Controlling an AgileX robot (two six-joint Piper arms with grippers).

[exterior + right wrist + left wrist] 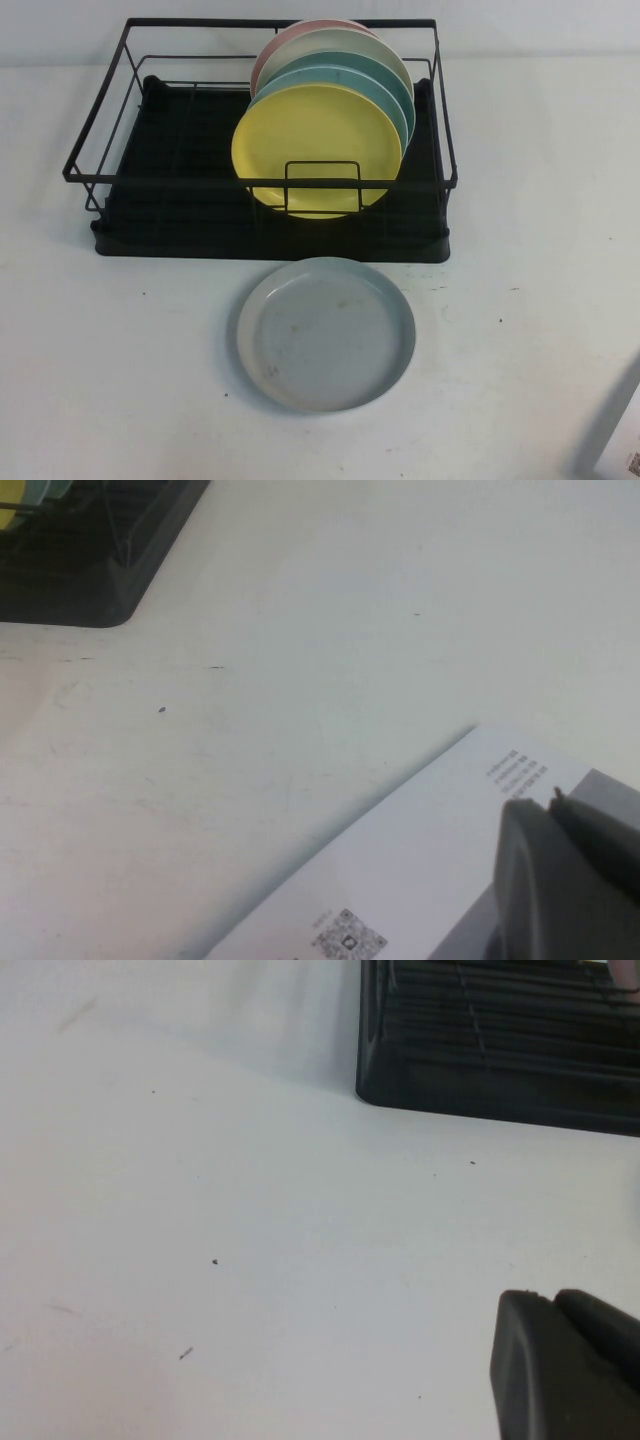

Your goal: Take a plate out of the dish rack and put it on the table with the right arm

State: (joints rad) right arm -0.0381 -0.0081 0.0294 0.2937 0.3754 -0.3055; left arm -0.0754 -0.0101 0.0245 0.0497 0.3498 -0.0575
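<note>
plate: the grey-blue plate (326,334) is lying flat on the tabletop (120,380), just in front of the dish rack (180,215) and apart from it. Nothing is touching it.
rack: black wire frame on a black tray. There's a yellow plate (315,150) at the front, two teal plates (375,78) behind it, then a cream one and a pink one, all standing on edge toward the rack's right side.
right hand: right hand (570,880) sits well off to the right of the plate, low over a printed sheet (420,880) near the tabletop's edge. Fingers are closed right up and there's nothing between them. You only see the tip of it in its own wrist view.
left hand: left hand (565,1365) is parked low over bare tabletop off the rack's left corner, holding nothing that I can see. It's closed, though only a dark corner of it shows.
step: honestly looks like the job is basically done. Plate is out and down, and the right arm is away from it.
next move: I'd guess nothing much is needed beyond keeping the arm parked clear of the plate. If anything, just don't swing back across it.
</note>
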